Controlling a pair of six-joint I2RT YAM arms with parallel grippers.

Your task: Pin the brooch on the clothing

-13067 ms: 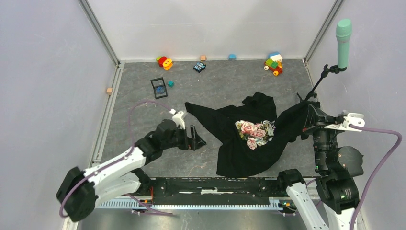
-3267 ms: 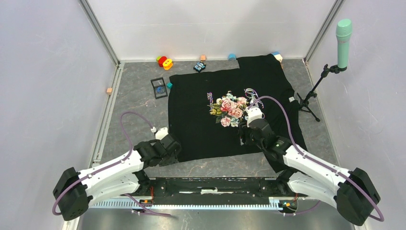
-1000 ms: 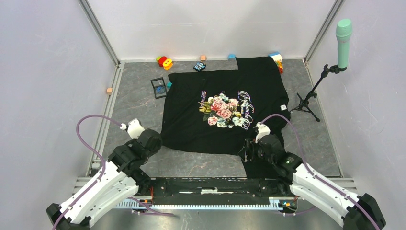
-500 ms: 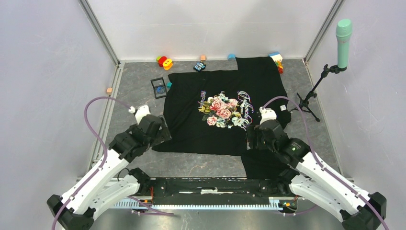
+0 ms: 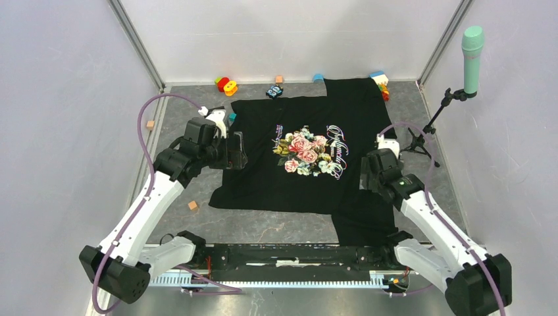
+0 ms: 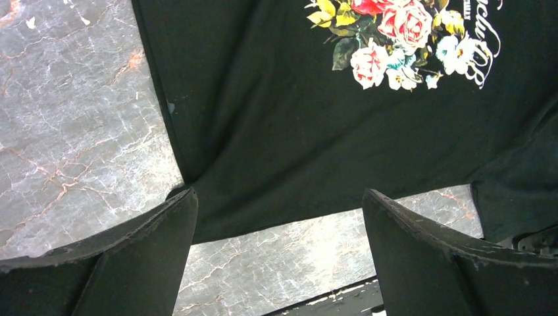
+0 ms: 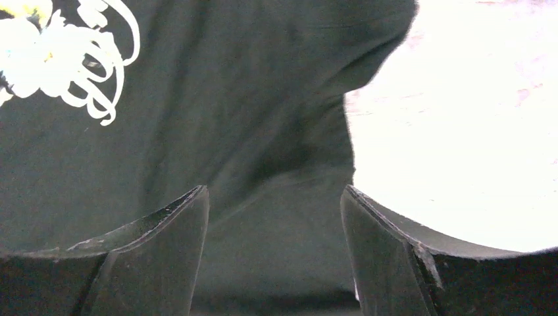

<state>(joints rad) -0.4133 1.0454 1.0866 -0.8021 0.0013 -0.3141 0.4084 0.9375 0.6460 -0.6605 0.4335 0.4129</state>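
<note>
The clothing (image 5: 309,178), a black T-shirt with a rose print (image 5: 306,153), lies spread flat on the grey table. My left gripper (image 5: 237,151) hovers open over the shirt's left edge. In the left wrist view its jaws (image 6: 278,192) frame the hem and bare table, with the shirt (image 6: 296,131) beyond. My right gripper (image 5: 366,176) is open above the shirt's right side. In the right wrist view it (image 7: 274,191) stands just over black fabric (image 7: 217,118), holding nothing. The brooch is hidden behind my left arm.
A teal cube (image 5: 232,116) peeks out by my left wrist. Toys line the back wall: a red-yellow one (image 5: 226,85), a small car (image 5: 274,91), a block toy (image 5: 380,84). Orange cubes (image 5: 193,205) (image 5: 151,124) lie at left. A microphone stand (image 5: 421,135) rises at right.
My left gripper opened and swung from the shirt's front left corner back to its left edge. My right gripper moved farther back along the shirt's right side. The shirt lies still.
</note>
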